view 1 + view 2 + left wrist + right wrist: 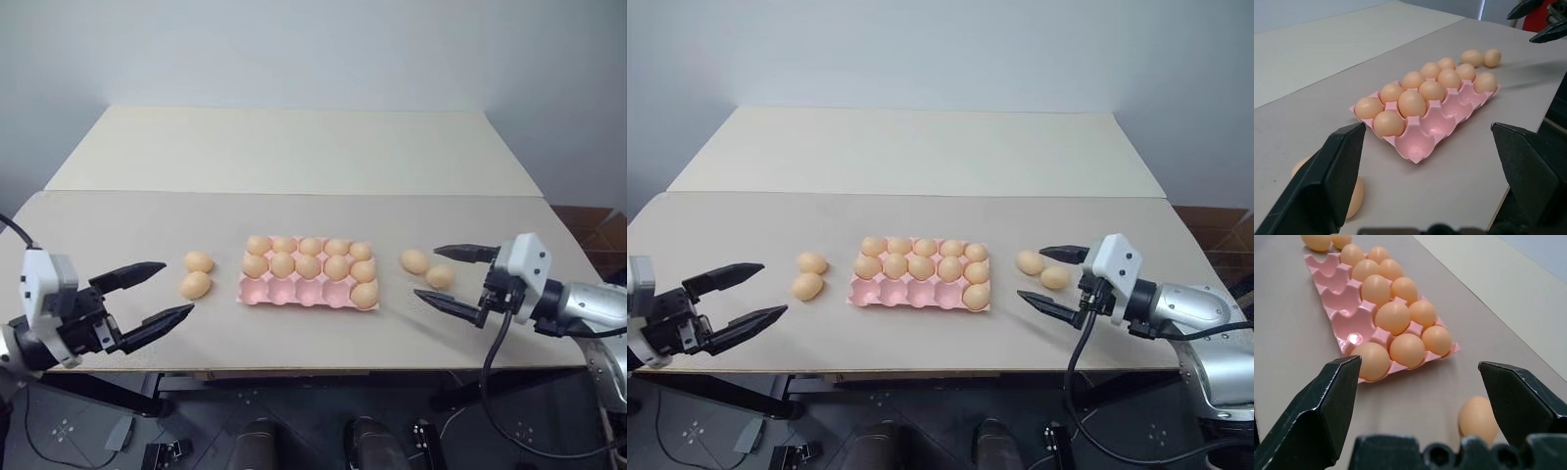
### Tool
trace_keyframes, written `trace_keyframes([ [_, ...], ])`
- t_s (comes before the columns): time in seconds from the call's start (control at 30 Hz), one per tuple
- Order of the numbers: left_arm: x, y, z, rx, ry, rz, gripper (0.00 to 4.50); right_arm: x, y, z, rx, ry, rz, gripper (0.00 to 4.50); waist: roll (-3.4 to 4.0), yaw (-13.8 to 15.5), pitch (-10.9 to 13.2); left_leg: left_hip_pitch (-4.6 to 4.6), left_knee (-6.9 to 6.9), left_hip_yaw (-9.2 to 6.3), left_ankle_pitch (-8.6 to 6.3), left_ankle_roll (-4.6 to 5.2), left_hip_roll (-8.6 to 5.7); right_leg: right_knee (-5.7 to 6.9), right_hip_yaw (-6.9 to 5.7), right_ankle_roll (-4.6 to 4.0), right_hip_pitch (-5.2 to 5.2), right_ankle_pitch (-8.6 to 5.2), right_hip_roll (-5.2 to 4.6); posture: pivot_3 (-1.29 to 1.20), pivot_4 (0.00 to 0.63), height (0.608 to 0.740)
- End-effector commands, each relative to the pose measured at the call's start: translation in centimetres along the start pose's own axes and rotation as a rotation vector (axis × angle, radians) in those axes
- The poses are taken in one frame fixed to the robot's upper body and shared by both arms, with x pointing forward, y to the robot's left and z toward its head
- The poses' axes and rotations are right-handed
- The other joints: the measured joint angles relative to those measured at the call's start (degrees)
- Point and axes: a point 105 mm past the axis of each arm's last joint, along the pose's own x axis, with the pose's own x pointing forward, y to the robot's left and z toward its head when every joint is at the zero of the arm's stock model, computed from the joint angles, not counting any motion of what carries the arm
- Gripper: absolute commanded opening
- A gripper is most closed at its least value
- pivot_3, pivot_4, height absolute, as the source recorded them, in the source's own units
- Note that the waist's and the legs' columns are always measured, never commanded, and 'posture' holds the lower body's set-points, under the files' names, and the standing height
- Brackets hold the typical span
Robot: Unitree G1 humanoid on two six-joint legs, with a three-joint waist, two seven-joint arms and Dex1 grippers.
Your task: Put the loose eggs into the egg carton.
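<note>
Head views, egg carton (294, 292): pink, lying flat mid-tabletop (294, 147); eleven cups filled, namely the whole far row, the whole middle row, and the near row's right-end cup; four near-row cups bare.
Head views, loose eggs, left pair (196, 274): two on the tabletop at 9 o'clock from the carton, just beside each other, near its left edge but apart from it.
Head views, loose eggs, right pair (427, 268): two at 3 o'clock from the carton, touching or nearly so.
Head views, progress: judged well past halfway; four eggs out, four cups free, so a matching count.
Head views, left claw (155, 296): fingers spread wide, empty, roughly level, aimed toward 2 o'clock at the left pair, short of them.
Head views, right claw (451, 277): fingers spread wide, empty, aimed toward 9 o'clock, bracketing the nearer right egg without visible contact.
Left wrist view: carton (1425, 142) seen lengthwise between the spread black fingers (1327, 181); two loose eggs (1354, 198) partly hidden by a finger.
Right wrist view: carton (1342, 328) ahead, fingers (1317, 411) apart; one loose egg (1477, 419) low between them, untouched.
</note>
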Motion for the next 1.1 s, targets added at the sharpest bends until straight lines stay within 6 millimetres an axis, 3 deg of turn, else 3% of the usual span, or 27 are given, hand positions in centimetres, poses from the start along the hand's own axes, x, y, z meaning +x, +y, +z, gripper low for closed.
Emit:
trace_keyframes([
  [0.03, 0.4, -0.3, 0.6, 0.041, -0.011, -0.021, 4.45, -0.6, -1.8, -0.1, -0.032, 0.031, -0.068, 4.5, 0.0, 0.0, 0.0, 0.0, 0.0, 0.0, 0.0, 0.0, 0.0, 0.0, 0.0, 0.0, 0.01, 0.0, 0.0, 0.0, 0.15, 0.74],
  [0.17, 0.7, -0.3, 0.6, 0.042, -0.015, -0.031, 4.45, 0.0, -2.7, -1.9, -0.036, 0.099, -0.095, 4.5, 0.0, -0.04, 0.0, 0.03, 0.01, 0.06, 0.01, 0.0, -0.02, 0.0, 0.07, -0.04, 0.01, -0.02, 0.0, 0.0, 0.15, 0.74],
  [0.3, 0.9, -0.3, 0.7, 0.043, -0.018, -0.043, 4.45, 0.7, -4.6, -5.1, -0.015, 0.19, -0.147, 4.5, 0.0, -0.34, 0.0, 0.06, 0.01, 0.11, 0.01, 0.0, -0.02, 0.0, 0.14, -0.06, -0.01, -0.01, 0.03, 0.0, 0.15, 0.74],
  [0.5, 0.8, -0.2, 0.8, 0.048, -0.013, -0.044, 4.45, 1.9, -4.5, -7.7, 0.013, 0.265, -0.097, 4.5, 0.0, -0.71, 0.0, 0.01, -0.02, 0.13, 0.0, 0.02, 0.0, 0.0, 0.17, 0.0, -0.06, 0.06, 0.06, 0.0, 0.15, 0.74],
  [0.6, 0.8, -0.2, 0.8, 0.049, -0.011, -0.043, 4.5, 2.5, -4.6, -7.8, 0.034, 0.258, -0.099, 3.88, 0.0, -0.88, 0.0, 0.0, -0.01, 0.15, 0.0, 0.02, -0.01, -0.01, 0.19, 0.02, -0.06, 0.08, 0.05, 0.0, 0.15, 0.74],
  [0.73, 0.9, -0.2, 0.8, 0.051, -0.005, -0.049, 4.5, 2.7, -4.6, -8.0, 0.033, 0.262, -0.106, 2.5, 0.0, -1.0, 0.0, 0.03, -0.01, 0.17, 0.0, 0.02, -0.01, 0.02, 0.22, 0.04, -0.05, 0.1, 0.06, 0.0, 0.15, 0.74],
  [0.8, 1.0, -0.2, 0.8, 0.055, -0.003, -0.057, 4.5, 2.6, -4.6, -7.2, 0.017, 0.247, -0.117, 2.13, 0.0, -1.0, 0.0, 0.05, -0.01, 0.17, 0.0, 0.01, -0.01, 0.02, 0.22, 0.04, -0.04, 0.1, 0.06, 0.0, 0.15, 0.74],
  [0.9, 1.3, -0.3, 0.9, 0.061, 0.001, -0.081, 4.5, 2.3, -4.1, -5.2, -0.024, 0.213, -0.118, 2.13, 0.01, -0.99, 0.0, 0.06, -0.01, 0.19, 0.0, 0.01, 0.0, 0.04, 0.24, 0.05, -0.07, 0.1, 0.06, 0.0, 0.15, 0.74],
  [1.0, 2.1, -0.6, 1.1, 0.064, -0.007, -0.133, 4.5, 2.5, -2.2, -1.4, -0.102, 0.118, -0.057, 2.13, 0.02, -0.8, -0.01, 0.02, -0.02, 0.19, 0.0, 0.01, 0.01, 0.06, 0.24, 0.06, -0.12, 0.09, 0.06, 0.0, 0.15, 0.74],
  [1.1, 2.8, -0.5, 1.2, 0.065, -0.022, -0.161, 4.5, 4.1, -0.1, 1.5, -0.149, 0.034, 0.008, 2.13, 0.01, -0.88, -0.01, 0.05, -0.02, 0.21, 0.0, 0.01, 0.03, 0.05, 0.25, 0.08, -0.09, 0.11, 0.07, 0.0, 0.15, 0.74],
])
